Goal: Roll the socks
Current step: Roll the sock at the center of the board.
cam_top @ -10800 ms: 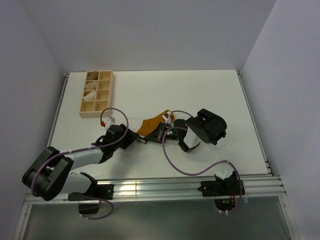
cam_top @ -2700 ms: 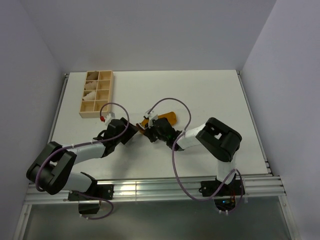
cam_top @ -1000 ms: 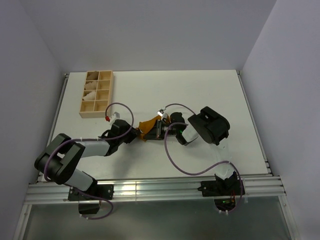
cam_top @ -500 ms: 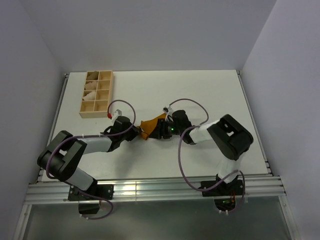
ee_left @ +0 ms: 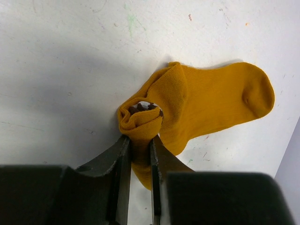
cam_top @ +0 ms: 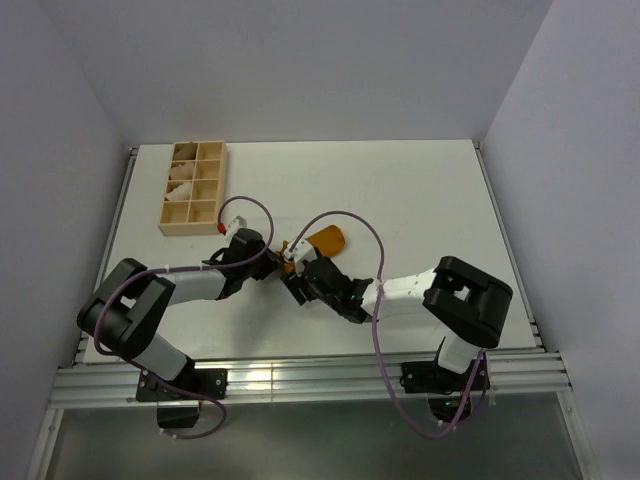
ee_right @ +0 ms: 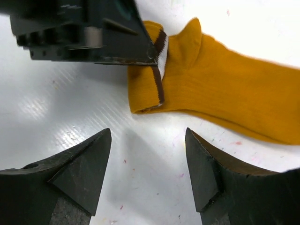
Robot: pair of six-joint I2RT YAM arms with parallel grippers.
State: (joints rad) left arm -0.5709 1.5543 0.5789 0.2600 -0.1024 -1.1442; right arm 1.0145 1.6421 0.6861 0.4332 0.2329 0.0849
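Left claw (ee_left: 138,140) clamped on the rolled cuff end of the sock (ee_left: 211,101), which lies mid-frame on the tabletop (ee_left: 56,61), toe toward the right. Right claw (ee_right: 146,136) stands apart, just below the sock.

We see two arms of one build. The left arm (cam_top: 185,288) and the right arm (cam_top: 405,289) each have white links between bulky black joint housings, and each stands on a black base (cam_top: 190,383). A thin purple cable (cam_top: 247,204) loops along each arm. The left one ends in a white plug with a red tag (cam_top: 218,229). The left gripper (ee_left: 138,140) has slim black fingers (ee_left: 117,183) with flat inner faces. The right gripper (ee_right: 147,133) has broad, dark grey, wedge-shaped fingers (ee_right: 77,176) with a matt surface.
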